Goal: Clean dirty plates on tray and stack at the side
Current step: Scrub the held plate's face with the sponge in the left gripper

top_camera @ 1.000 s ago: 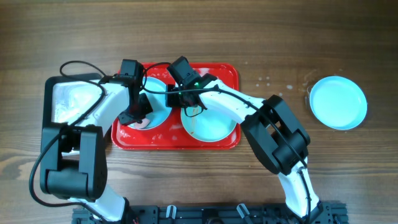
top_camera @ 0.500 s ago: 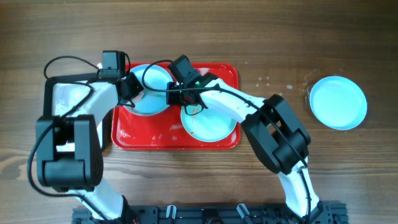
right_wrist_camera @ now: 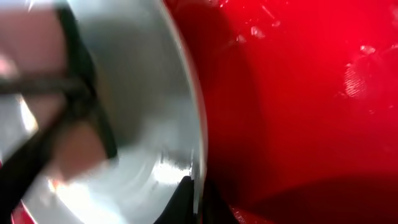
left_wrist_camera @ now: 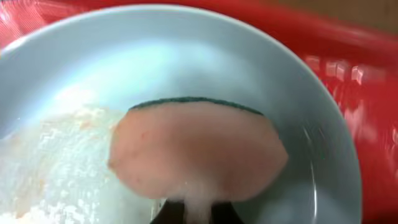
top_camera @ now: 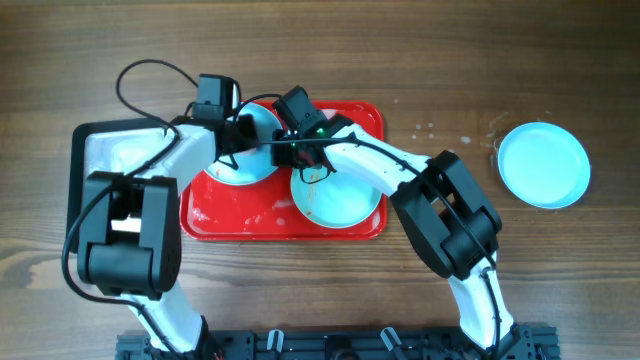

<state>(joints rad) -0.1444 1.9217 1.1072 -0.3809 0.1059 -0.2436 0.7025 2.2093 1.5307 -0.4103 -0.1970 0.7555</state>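
The tray (top_camera: 230, 225) was glossy, wet red plastic. The plate (left_wrist_camera: 186, 56) looked smooth, the sponge (left_wrist_camera: 199, 149) soft and matt, the table (top_camera: 400, 50) grained wood.

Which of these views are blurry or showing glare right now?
Overhead: sharp and evenly lit, faint sheen on the side plate. Left wrist: soft focus throughout, the sponge and scrubbed plate sit too close. Right wrist: smeared blur, bright glare on that plate, white glints on the red tray.

No writing, label, brand name, number or sign can be read in any view. The plates (top_camera: 543, 165) and the tray (top_camera: 240, 222) have plain, unmarked surfaces, and both close-up wrist views are too blurred to show any lettering.
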